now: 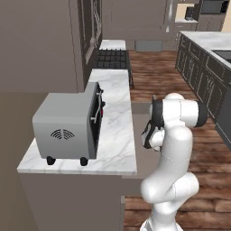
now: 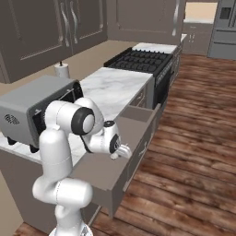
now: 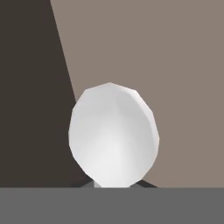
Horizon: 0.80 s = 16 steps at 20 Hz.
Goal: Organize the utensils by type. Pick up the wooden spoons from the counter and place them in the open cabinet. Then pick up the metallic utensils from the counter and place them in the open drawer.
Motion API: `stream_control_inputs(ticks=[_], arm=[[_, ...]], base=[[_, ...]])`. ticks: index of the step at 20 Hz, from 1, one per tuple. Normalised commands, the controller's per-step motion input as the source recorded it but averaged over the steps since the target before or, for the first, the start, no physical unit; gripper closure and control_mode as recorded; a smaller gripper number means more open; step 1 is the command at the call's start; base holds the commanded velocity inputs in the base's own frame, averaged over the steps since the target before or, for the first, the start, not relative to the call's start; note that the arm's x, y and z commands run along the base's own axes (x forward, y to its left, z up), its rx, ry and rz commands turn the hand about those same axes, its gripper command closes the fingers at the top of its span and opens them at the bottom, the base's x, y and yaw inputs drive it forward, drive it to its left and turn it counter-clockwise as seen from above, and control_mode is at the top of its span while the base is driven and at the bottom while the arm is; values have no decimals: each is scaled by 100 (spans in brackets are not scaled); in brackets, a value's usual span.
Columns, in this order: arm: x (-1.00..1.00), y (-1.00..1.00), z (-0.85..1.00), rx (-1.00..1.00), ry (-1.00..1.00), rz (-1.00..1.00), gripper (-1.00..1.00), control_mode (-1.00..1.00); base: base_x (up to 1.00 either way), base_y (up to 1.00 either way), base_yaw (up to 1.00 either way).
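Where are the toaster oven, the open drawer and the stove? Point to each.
toaster oven (image 1: pixel 61 128): left base view, grey side panel.
open drawer (image 2: pixel 117 150): right base view, inside floor.
stove (image 2: pixel 140 60): right base view, black grates on top.

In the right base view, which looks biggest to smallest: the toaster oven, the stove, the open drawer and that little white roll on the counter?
1. Open drawer, nearest the camera, which enlarges it.
2. Toaster oven and stove: look alike in spread; the stove is farther, so no ranking.
3. White roll, clearly smallest.
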Motion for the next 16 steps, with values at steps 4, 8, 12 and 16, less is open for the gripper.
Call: stream_control_inputs(ticks=[4, 8, 12, 16], arm=[[8, -14, -43, 0, 0, 0, 100, -100], [2, -17, -44, 0, 0, 0, 100, -100], [-3, -47, -56, 0, 0, 0, 100, -100], [-5, -57, -65, 0, 2, 0, 100, -100]], base=[[0, 0, 0], [0, 0, 0], [0, 0, 0], [0, 0, 0]])
